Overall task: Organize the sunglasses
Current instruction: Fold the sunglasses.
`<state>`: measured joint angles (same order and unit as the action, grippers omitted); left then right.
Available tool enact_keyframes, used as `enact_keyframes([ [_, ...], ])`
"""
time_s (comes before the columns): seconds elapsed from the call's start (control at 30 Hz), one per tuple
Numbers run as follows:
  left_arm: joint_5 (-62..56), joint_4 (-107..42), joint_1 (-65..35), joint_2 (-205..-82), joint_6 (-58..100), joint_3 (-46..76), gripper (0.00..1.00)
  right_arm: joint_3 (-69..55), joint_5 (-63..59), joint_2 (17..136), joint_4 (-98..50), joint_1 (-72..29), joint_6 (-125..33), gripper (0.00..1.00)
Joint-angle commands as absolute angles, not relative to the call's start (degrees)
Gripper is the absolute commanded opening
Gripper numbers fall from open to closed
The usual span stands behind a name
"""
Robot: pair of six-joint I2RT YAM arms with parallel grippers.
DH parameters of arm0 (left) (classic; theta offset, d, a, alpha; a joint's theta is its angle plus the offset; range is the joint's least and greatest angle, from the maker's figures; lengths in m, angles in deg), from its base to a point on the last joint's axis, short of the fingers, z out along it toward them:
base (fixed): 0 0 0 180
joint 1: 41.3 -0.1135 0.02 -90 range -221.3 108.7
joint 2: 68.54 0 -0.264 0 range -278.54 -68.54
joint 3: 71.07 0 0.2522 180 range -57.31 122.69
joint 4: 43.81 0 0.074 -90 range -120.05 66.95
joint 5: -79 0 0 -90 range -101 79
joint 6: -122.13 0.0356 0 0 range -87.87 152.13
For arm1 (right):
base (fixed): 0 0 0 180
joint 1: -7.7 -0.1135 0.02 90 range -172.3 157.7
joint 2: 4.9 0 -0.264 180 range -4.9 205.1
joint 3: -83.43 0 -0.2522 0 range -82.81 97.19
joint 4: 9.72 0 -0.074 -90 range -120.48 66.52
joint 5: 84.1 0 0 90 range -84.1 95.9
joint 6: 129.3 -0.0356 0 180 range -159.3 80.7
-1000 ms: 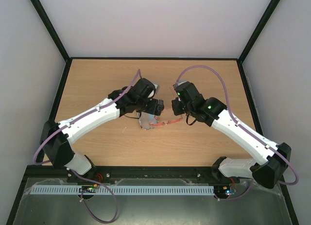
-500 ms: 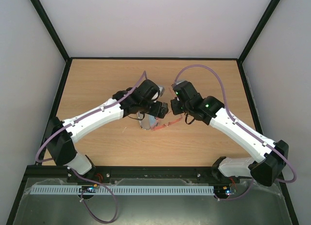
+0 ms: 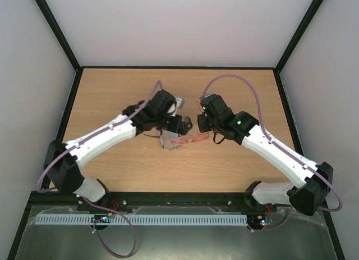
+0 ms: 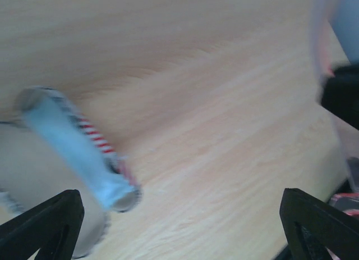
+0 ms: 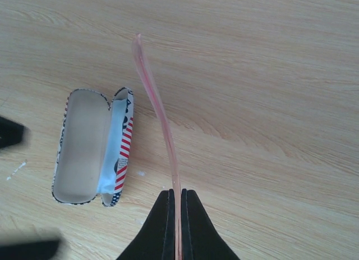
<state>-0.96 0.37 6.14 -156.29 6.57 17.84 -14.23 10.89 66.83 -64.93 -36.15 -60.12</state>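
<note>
No brand, label or writing can be read anywhere; the only markings are the red and white stripes and the dark and white patterns on the outside of the case (image 5: 90,147).

There is one pair of sunglasses (image 5: 159,111), one case, and two arms over one wooden table (image 3: 112,91).

The sunglasses sit at the centre of the top view, just right of the case. In the right wrist view they appear edge-on as a thin red-orange strip running from the bottom centre up toward the upper left. The right gripper (image 5: 178,195) is pinched tight on the lower end of that strip, with its two black fingers pressed together. The case lies open at the left of that view, its pale lining facing up and a light blue strip along the hinge side.

The left gripper (image 4: 179,195) stands wide, with one dark finger in each lower corner of its view and bare wood and part of the case between them. The case appears blurred at the left edge of that view.

In the top view both arms reach in from the lower corners, elbows bent outward, and their wrists meet near the middle of the table.
</note>
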Motion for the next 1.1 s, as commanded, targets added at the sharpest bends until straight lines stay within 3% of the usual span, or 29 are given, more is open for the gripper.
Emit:
enact_keyframes([
  [0.0,-5.9,-1.1,-1.1,-146.6,3.3,13.7,0.99,-16.5,13.7,64.7,-65.1,-35.4,-62.9,0.01],
  [0.27,-1.5,-11.3,-9.2,-129.4,-6.6,3.2,0.99,-21.9,9.9,60.0,-61.7,-24.6,-73.8,0.01],
  [0.4,4.2,-25.1,-8.3,-121.8,-18.2,-8.5,0.99,-27.5,8.4,55.2,-55.3,-21.0,-83.7,0.01],
  [0.5,0.8,-34.3,-3.5,-118.4,-24.9,-16.1,0.99,-32.2,5.2,52.2,-49.6,-20.9,-90.9,0.01],
  [0.67,-8.9,-40.8,4.8,-121.1,-26.5,-18.8,0.99,-35.9,1.1,50.5,-45.2,-20.9,-98.3,0.01],
  [0.87,-14.0,-53.3,9.0,-125.6,-29.0,-20.6,0.99,-40.4,1.3,47.1,-42.9,-20.9,-105.7,0.01],
  [1.07,-14.3,-54.9,10.7,-133.4,-28.8,-16.7,1.00,-41.9,3.0,46.3,-42.9,-20.9,-107.7,0.01],
])
